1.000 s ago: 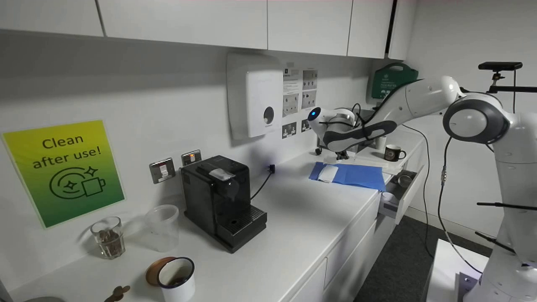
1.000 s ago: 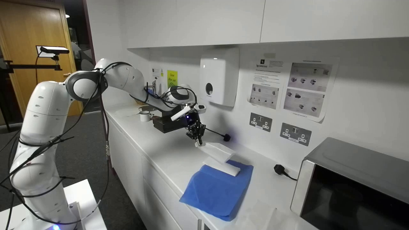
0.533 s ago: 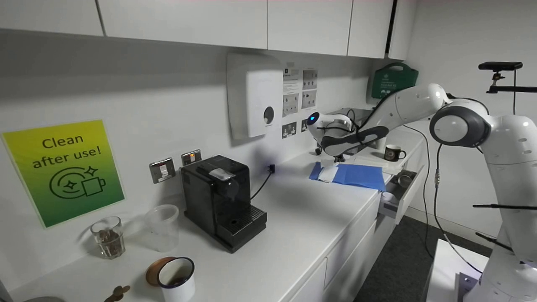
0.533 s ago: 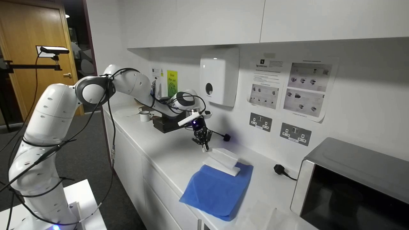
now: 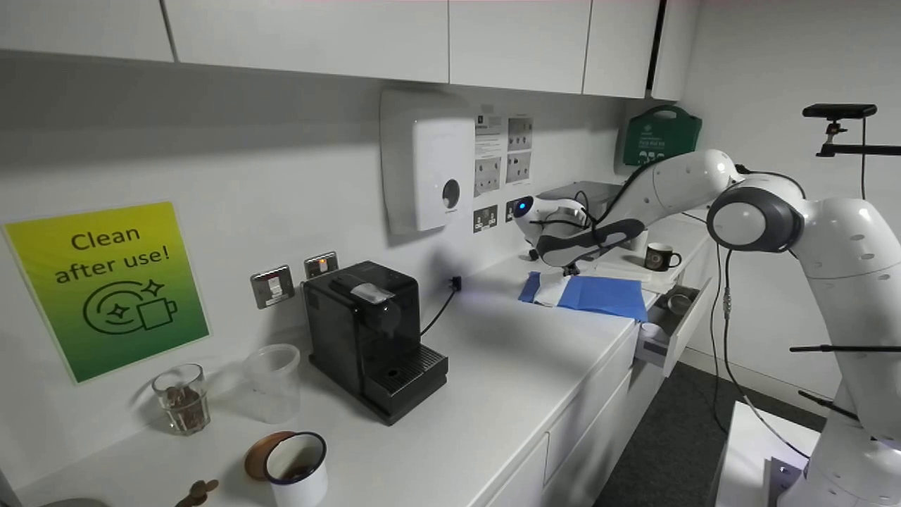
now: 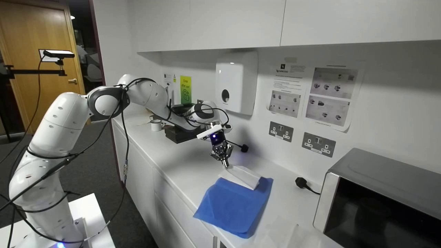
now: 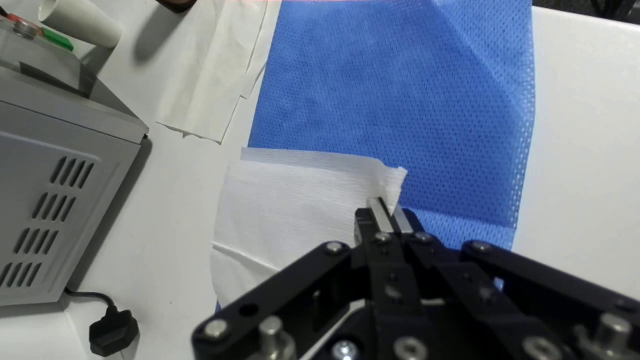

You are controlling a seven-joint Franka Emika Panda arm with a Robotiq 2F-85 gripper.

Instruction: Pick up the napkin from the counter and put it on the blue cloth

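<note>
The napkin [image 7: 295, 195] is pinched near a corner by the end effector [image 7: 384, 204], which is closed tightly on it. It is over the end of the blue cloth [image 7: 380, 90] nearer the coffee machine [image 5: 359, 338], towards the back edge of the table [image 7: 580, 125]. In an exterior view it overlaps another white sheet [image 6: 230, 177] on the cloth; whether the two touch I cannot tell.

In an exterior view, a glass [image 5: 179, 375] with something brown in it and a clear plastic cup [image 5: 273, 384] stand along the back edge. A white mug [image 5: 310, 489], nearer the front edge, holds something dark. Past the cloth, a black mug [image 5: 656, 257] stands near a pulled-out drawer [image 5: 688, 327] containing a round container [image 5: 679, 303] and a white item [image 5: 651, 331]. Only there do the drawer's contents show.

The dark door of the microwave [image 6: 375, 210] faces an exterior view; the wrist view shows its vented side and a white cup [image 7: 82, 22] near it.
</note>
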